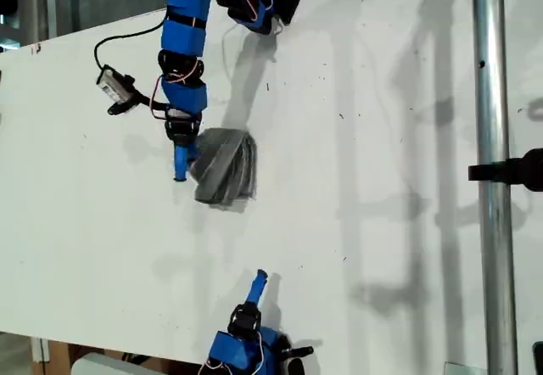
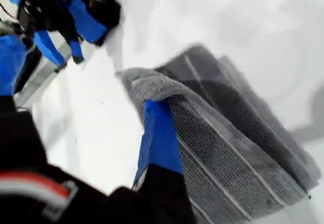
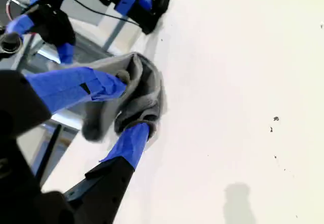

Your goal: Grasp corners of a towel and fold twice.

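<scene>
the towel [image 1: 225, 167] lay bunched left of centre in the exterior view, folding underway. my first gripper [image 1: 181, 167] was clenched on its edge; my second gripper [image 1: 258, 280], lower centre, hung released. next: flatten the fold.

A white table [image 1: 382, 180] fills the room; a metal pole [image 1: 492, 171] stands upright beside it, a black clamp [image 1: 509, 171] gripping the pole.

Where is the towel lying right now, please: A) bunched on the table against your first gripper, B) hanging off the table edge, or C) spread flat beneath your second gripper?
A: the towel sits bunched on the table, its edge at my first gripper.
</scene>
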Controlling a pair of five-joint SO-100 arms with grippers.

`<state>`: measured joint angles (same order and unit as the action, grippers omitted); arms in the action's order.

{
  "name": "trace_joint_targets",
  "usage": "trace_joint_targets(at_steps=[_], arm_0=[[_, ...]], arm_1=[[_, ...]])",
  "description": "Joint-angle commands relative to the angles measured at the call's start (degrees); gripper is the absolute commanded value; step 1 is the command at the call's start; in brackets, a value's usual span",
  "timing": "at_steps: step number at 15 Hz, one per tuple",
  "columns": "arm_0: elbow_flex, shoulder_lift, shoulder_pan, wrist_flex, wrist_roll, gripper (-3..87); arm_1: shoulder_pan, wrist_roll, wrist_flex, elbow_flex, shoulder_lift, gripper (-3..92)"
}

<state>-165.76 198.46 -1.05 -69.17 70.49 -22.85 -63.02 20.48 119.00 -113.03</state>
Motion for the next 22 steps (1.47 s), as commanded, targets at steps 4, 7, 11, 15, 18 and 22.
trace_joint_targets(at_steps=[4,7,11,15,18,22], arm_0=[[-1.8,0.4,0.4,2.8,0.7,15.0],[-2.3,0.4,-0.4,4.1,-0.5,14.2],[-6.2,0.4,-2.2,4.0,2.5,16.9],[-13.0,0.4,-1.6,1.5,11.7,18.2],[-13.1,0.4,5.6,-4.2,20.0,17.0],[-13.1,0.4,5.6,-4.1,-18.2,14.4]], arm_1=[[-4.1,1.1,11.6,4.7,-15.8,49.9],[-3.8,0.9,11.3,15.7,-26.8,43.8],[-1.8,-1.0,21.2,22.2,-38.7,24.8],[0.7,-7.6,49.1,34.7,-63.6,13.7],[3.4,-12.0,55.3,43.2,-75.1,8.4],[3.9,-15.5,55.7,46.7,-74.9,4.2]])
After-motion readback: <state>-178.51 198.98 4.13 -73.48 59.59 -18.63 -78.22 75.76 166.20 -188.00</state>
